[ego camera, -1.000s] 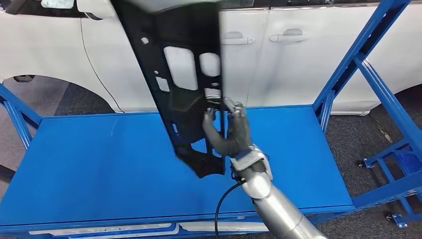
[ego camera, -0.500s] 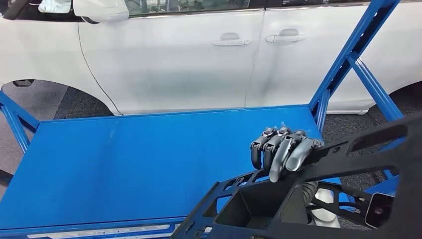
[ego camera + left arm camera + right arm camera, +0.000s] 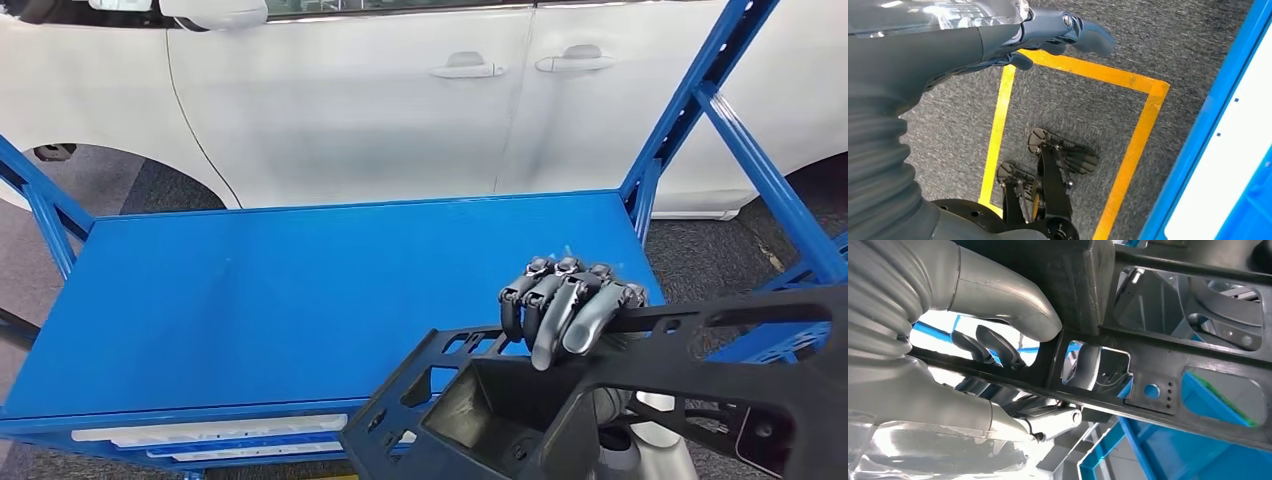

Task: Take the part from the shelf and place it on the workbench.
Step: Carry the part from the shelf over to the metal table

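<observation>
Swung down from upright, the black plastic panel (image 3: 640, 400) is now held tilted at the blue workbench's front right corner, right hand (image 3: 565, 310) fingers curled over its rail.

I see the part (image 3: 640, 385) as matt black moulded plastic, faintly grainy. My table (image 3: 300, 290) is smooth blue painted metal with a soft sheen. Fingers (image 3: 575, 310) look satin grey. The floor (image 3: 1158, 45) is rough dark carpet.
</observation>
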